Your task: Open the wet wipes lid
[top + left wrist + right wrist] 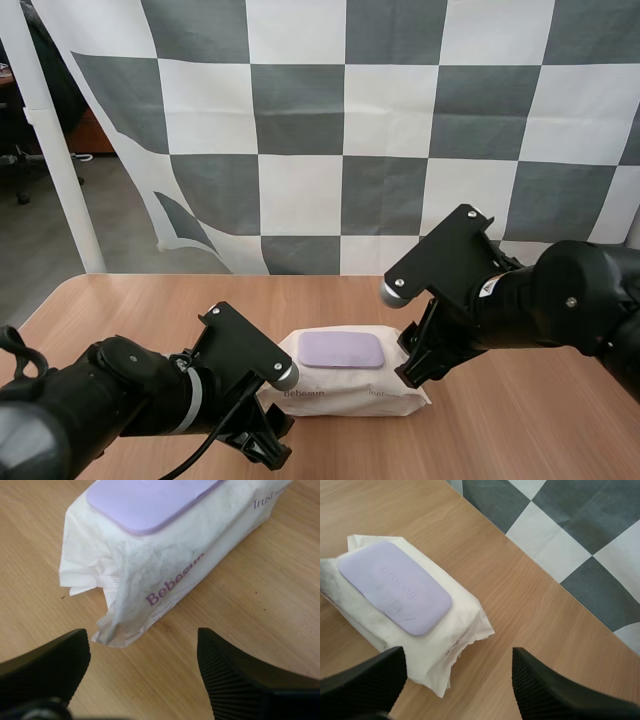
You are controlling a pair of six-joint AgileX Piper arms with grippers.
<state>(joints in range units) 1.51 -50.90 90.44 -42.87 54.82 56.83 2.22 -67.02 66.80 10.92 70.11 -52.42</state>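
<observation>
High view: pack of wet wipes is laid flat on the wooden table, about mid-table, long side running left to right. Lilac lid is seated flat on the pack's top face and is shut. Purple lettering is seen on the near side wall. Left gripper is positioned low at the pack's near-left corner, just beside it. Right gripper is positioned at the pack's right end, tips held well above the crimped edge. The pack is bracketed between the two. Contact cannot be told from here on the left side.

Left wrist view: left fingers are spread wide, one ribbed inner face is exposed, and nothing is pinched. The pack's crimped end is seen just ahead of the tips, close to the left finger and well apart from the right one, with bare table between it and each finger. No contact. The lid's edge is seen flush on the top face.

Right wrist view: right fingers are also held apart, and nothing is clamped. A corner of the pack is seen in the gap, close to one finger and well apart from the other. Whether that near finger is touched cannot be told. The whole lid is seen, closed and flat.
</observation>
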